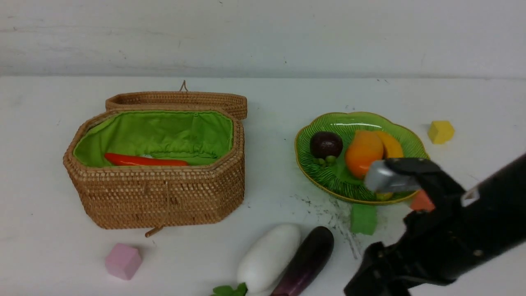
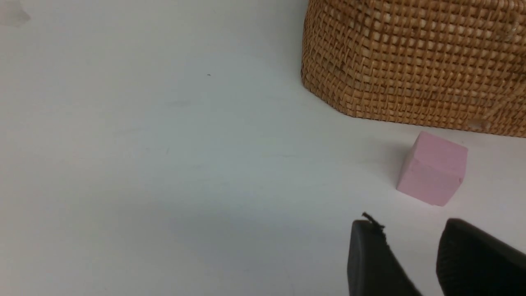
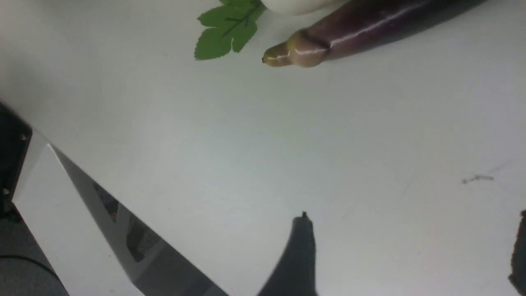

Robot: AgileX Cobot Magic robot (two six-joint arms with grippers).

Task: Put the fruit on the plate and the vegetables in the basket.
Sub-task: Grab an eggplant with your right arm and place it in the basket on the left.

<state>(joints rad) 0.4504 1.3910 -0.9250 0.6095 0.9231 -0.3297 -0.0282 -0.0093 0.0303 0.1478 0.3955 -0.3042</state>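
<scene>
Fruit fills the plate [image 1: 324,176]; the right end effector [image 3: 411,255], spread and empty, must next grasp the eggplant [image 1: 306,261].

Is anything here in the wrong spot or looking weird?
Yes. The white radish and the eggplant lie on the table, outside the basket. Dark scuff marks smudge the table by the plate.

Mangosteen [image 1: 326,144], mango [image 1: 363,153] and banana [image 1: 390,146] sit together on the green plate [image 1: 324,172], right. Red pepper [image 1: 144,160] lies in the open basket [image 1: 164,197], left. Radish [image 1: 269,257] and eggplant [image 1: 308,260] lie side by side, near.
</scene>
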